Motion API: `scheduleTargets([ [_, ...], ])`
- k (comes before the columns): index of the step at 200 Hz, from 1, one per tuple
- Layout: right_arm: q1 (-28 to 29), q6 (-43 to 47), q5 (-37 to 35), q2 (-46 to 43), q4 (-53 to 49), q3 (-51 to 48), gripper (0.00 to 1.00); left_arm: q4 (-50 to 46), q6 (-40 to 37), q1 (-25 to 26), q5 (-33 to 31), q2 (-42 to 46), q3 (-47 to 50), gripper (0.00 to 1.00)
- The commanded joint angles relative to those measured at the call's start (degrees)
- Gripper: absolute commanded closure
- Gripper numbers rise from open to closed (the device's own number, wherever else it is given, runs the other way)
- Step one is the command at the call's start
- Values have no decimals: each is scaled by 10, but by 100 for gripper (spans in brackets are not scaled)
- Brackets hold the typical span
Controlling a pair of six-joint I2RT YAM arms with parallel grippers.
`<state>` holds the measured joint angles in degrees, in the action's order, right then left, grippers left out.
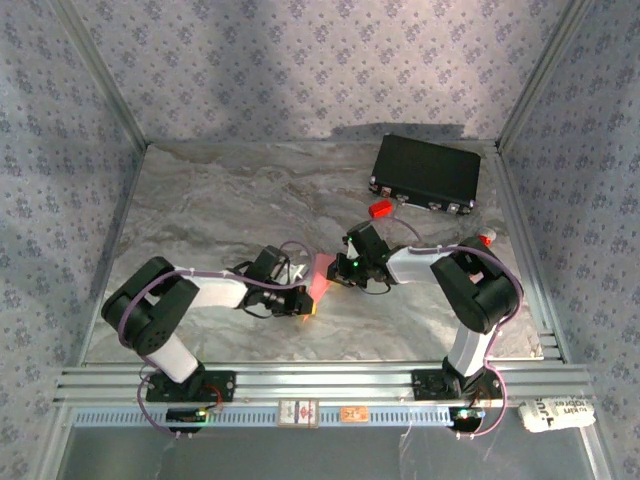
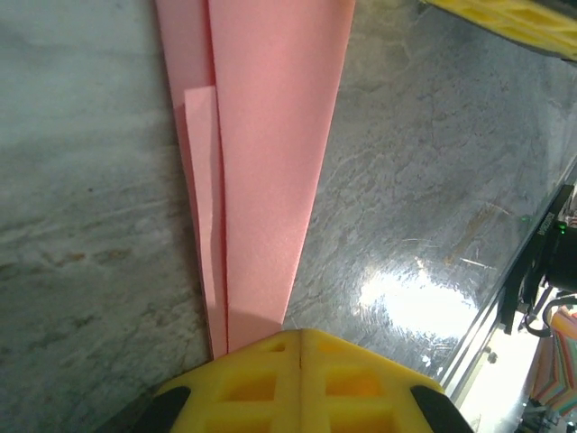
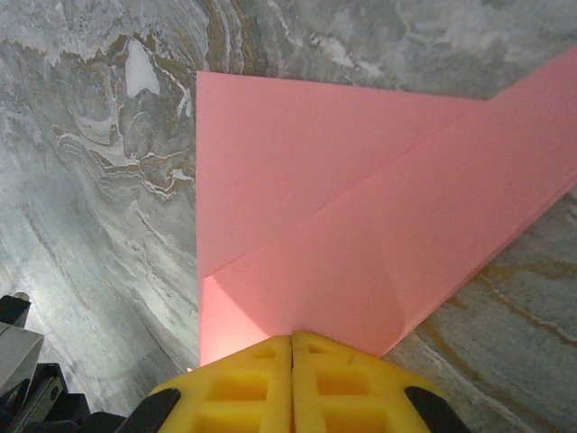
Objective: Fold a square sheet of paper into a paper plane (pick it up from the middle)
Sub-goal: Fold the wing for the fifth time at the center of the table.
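We are pressing down on the plane [image 1: 322, 276] with both claws, left claw [image 1: 307, 302] at its 7 o'clock, right claw [image 1: 344, 268] at 2 o'clock, probably to smooth the fold flat.

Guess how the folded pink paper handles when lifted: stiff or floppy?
Probably floppy: the folded paper looks thin, though its stacked layers should stiffen it lengthwise. Likely very light, so a hand pinching its narrow end should carry it.
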<state>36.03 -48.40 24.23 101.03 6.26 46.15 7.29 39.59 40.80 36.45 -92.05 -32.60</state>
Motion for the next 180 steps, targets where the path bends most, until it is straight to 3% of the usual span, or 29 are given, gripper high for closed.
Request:
scheduleTargets([
  [1,-5,12,-30,5,-30,-1,92,12,10,-4,24,33,11,98],
  [38,-5,11,-32,4,-31,-2,92,39,30,-12,17,58,13,95],
  [62,-4,11,-32,4,-30,-2,91,8,39,-23,-30,47,15,92],
  [110,-2,14,-17,2,-18,4,90,-1,32,-26,2,-8,14,94],
  [180,23,26,-15,-56,-3,-4,86,-56,18,-27,-28,-27,7,100],
])
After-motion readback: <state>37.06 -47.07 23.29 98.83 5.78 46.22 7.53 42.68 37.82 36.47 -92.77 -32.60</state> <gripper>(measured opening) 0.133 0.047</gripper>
